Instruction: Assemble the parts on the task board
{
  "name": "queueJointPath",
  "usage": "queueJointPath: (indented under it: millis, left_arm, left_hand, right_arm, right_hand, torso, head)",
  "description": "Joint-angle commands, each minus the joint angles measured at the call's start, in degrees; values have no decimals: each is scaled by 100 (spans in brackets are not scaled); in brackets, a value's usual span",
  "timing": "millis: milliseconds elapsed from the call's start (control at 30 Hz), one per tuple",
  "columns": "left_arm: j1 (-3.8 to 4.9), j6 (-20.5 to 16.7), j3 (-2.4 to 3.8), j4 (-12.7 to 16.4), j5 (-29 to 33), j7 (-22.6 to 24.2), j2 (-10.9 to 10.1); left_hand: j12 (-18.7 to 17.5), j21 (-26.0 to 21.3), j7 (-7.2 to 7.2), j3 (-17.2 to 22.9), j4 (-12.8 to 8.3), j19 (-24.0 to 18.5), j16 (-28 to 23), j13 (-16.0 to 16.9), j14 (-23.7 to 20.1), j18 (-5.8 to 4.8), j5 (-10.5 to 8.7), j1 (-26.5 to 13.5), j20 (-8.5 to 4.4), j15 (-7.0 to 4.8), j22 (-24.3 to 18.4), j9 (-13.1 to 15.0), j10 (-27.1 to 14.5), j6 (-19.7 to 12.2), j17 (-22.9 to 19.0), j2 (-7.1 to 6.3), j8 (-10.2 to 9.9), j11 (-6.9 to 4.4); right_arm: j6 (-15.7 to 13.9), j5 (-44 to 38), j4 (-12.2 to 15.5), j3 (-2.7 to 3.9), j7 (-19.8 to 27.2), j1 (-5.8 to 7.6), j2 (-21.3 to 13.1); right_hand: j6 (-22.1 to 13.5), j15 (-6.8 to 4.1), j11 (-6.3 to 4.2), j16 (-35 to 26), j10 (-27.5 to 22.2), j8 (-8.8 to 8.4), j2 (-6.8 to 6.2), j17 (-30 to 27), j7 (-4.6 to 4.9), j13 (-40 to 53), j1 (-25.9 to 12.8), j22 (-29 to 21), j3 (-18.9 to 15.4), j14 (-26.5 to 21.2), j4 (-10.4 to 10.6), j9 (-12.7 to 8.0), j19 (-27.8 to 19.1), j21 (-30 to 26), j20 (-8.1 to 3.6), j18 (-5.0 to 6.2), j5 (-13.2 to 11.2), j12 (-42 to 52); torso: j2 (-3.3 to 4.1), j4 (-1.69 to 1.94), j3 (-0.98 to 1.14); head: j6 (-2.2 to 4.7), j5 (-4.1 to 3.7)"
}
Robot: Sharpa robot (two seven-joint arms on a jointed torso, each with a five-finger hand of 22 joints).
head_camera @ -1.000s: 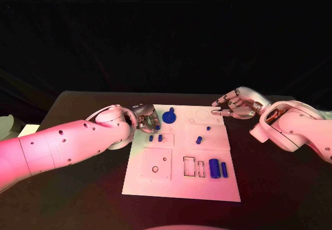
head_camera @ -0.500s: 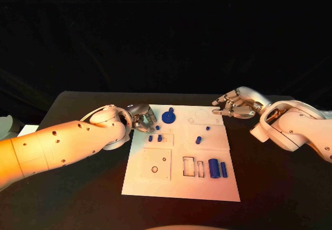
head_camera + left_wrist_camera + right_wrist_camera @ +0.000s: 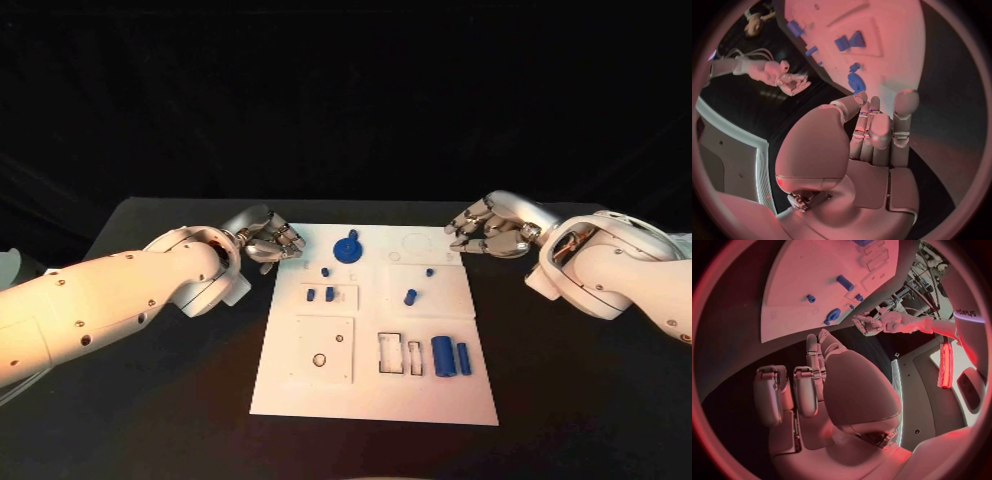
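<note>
The white task board [image 3: 378,390] lies in the middle of the black table. A round blue part with a knob [image 3: 348,246] sits near its far edge. Several small blue pieces, such as one at the centre [image 3: 411,296], lie in its middle. A thick blue cylinder [image 3: 443,356] and a thin blue bar [image 3: 463,354] lie near the right edge. My left hand [image 3: 267,240] hovers off the board's far left corner, its fingers [image 3: 879,132] partly curled and holding nothing. My right hand [image 3: 488,232] hovers off the far right corner, its fingers [image 3: 804,385] apart and empty.
Bare black table [image 3: 144,400] surrounds the board on every side. Outlined recesses [image 3: 325,345] are cut into the board's near half. From the left wrist the board [image 3: 892,30] and my right hand [image 3: 792,82] show; from the right wrist the board [image 3: 811,275] and my left hand [image 3: 870,324].
My left hand has drawn back from over the board's left edge to beyond its far left corner. The right hand has come down a little. No part has moved.
</note>
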Motion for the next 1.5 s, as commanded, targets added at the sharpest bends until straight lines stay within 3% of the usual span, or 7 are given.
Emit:
queueJointPath:
  millis: [33, 167, 200, 467, 700, 1033, 1500]
  left_arm:
    - [-4, -136, -36, 157, 4058, 1626, -84]
    - [-21, 229, -69, 386, 5392, 2248, -246]
    - [-25, 306, -74, 444, 5578, 2344, -287]
    - [-45, 688, -103, 791, 6137, 2675, -507]
    - [-52, 850, -116, 938, 6124, 2758, -586]
    - [-57, 854, -126, 1103, 6094, 2742, -620]
    - [-58, 815, -129, 1148, 6067, 2675, -643]
  left_hand:
    - [161, -272, -17, -107, 51, -138, -154, 64, -119, 81, -10, -84, -19, -23, -225, 2, 76, 47, -231, 40, 43, -30]
    - [619, -434, -80, -525, 172, -204, -139, 301, -153, 100, -16, -378, -49, -60, -345, -1, 244, 38, -257, 83, 100, -120]
    - [843, -489, -95, -702, 156, -213, -120, 440, -175, 107, -24, -409, -78, -108, -382, 13, 121, 27, -273, 155, 146, -141]
    - [1402, -843, -115, -838, -43, -311, -177, 762, -321, 148, 0, -220, -83, -90, -668, 12, -242, -125, -505, 408, 187, -145]
    - [1315, -1184, -130, -788, -141, -501, -474, 696, -607, 192, -2, -165, -72, -75, -929, 18, -427, -4, -1020, 487, 214, -132]
    - [1265, -1233, -48, -869, -174, -513, -460, 635, -621, 189, -3, -268, -43, -38, -955, -21, -397, -74, -1050, 397, 131, -80]
    - [1258, -1248, -20, -884, -217, -510, -460, 619, -635, 188, -1, -261, -29, -19, -964, -37, -431, -128, -1087, 376, 96, -57]
  right_arm:
    - [249, -1509, 107, 0, -374, -36, 8]
    - [344, -2238, 219, 0, -583, -83, 34]
    - [366, -2394, 237, -1, -634, -92, 47]
    - [505, -3251, 264, -37, -948, -146, 214]
    - [662, -3559, 170, -61, -1086, -234, 406]
    - [677, -3716, 2, -68, -1136, -329, 632]
    - [808, -3652, -99, -70, -1027, -433, 789]
  right_hand:
    - [92, 53, 2, -30, 83, -3, -83, 902, -29, -329, 31, 914, 145, 458, 10, 9, 264, -60, 52, 117, -71, -206]
    - [173, 68, 25, -70, 104, -14, -188, 850, -62, -718, -7, 770, 349, 447, 59, 10, 189, -167, 67, 154, -242, -404]
    - [186, 74, 23, -88, 109, -22, -236, 827, -66, -846, -11, 718, 429, 443, 69, 7, 164, -206, 77, 165, -308, -462]
    - [226, 67, 41, -191, 107, -34, -390, 693, -104, -1371, -100, 584, 776, 419, 134, -11, 109, -316, 81, 197, -448, -628]
    - [203, 48, 23, -216, 43, -38, -468, 665, -117, -1685, -172, 558, 978, 419, 145, -47, 106, -343, 61, 202, -465, -644]
    - [201, 43, 25, -238, 46, -36, -471, 635, -118, -1806, -205, 535, 1067, 416, 147, -63, 101, -363, 52, 207, -465, -633]
    - [210, 64, 46, -243, 85, -32, -400, 629, -93, -2027, -207, 539, 1324, 420, 88, -88, 112, -366, 64, 204, -475, -625]
  torso:
    - [5, -9, -7]
    - [1, 4, -15]
    - [1, 3, -18]
    - [-3, 7, -14]
    - [5, 25, -14]
    - [7, 18, -14]
    - [2, 14, -8]
  head:
    - [43, -109]
    - [69, -231]
    - [77, -262]
    - [96, -322]
    - [98, -352]
    - [70, -316]
    - [31, -271]
